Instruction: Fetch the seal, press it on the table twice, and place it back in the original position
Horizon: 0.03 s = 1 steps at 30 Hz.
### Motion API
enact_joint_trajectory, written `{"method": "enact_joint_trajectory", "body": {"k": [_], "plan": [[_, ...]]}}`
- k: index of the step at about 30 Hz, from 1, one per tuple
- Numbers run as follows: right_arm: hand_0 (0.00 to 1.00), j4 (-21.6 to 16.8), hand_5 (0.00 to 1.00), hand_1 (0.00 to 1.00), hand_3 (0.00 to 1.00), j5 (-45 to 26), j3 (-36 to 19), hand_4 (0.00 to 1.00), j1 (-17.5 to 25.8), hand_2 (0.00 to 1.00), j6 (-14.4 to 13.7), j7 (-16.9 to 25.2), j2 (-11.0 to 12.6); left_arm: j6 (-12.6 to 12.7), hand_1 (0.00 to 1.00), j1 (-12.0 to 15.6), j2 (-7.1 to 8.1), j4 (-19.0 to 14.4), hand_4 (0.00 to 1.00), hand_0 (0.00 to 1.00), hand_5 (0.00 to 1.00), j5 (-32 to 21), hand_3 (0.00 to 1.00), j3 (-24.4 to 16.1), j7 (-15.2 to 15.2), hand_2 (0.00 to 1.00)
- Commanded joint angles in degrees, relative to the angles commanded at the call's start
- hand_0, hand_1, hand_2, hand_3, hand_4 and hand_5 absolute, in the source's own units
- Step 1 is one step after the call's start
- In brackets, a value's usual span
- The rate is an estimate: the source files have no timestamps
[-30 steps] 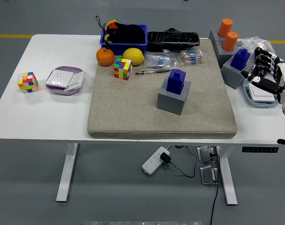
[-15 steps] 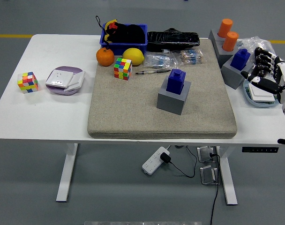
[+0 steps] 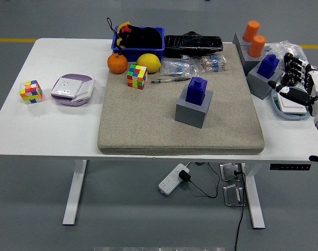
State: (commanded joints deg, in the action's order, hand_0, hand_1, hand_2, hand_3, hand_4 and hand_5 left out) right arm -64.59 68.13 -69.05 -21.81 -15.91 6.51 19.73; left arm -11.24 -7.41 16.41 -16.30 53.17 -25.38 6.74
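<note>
A blue seal [image 3: 195, 89] stands upright in a grey block holder [image 3: 193, 107] near the middle of the grey mat [image 3: 148, 125]. A second blue seal [image 3: 268, 66] sits in a grey holder [image 3: 260, 83] at the mat's right edge. Two orange seals [image 3: 254, 37] stand in a grey holder at the far right. My right hand [image 3: 294, 79] hovers at the table's right edge, just right of the second blue seal, with its fingers relaxed and holding nothing. The left arm is out of view.
A blue bin [image 3: 139, 41] with dark items, an orange [image 3: 117, 63], a lemon [image 3: 148, 63], a colour cube [image 3: 137, 76], pens [image 3: 169, 79] and packets lie at the mat's back. Another colour cube [image 3: 31, 91] and a white-purple box [image 3: 71, 89] sit left. A round dish [image 3: 288, 107] lies under my right hand.
</note>
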Motion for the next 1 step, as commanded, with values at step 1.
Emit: {"method": "enact_joint_trajectory", "body": {"k": [1], "plan": [[0.916, -0.01, 0.241, 0.884, 0.896, -0.01, -0.01, 0.998, -0.01, 0.89, -0.01, 0.0, 0.01, 0.01, 0.789, -0.02, 0.02, 0.0, 0.724, 0.823, 0.371, 0.0, 0.811, 0.02, -0.01, 0.755]]}}
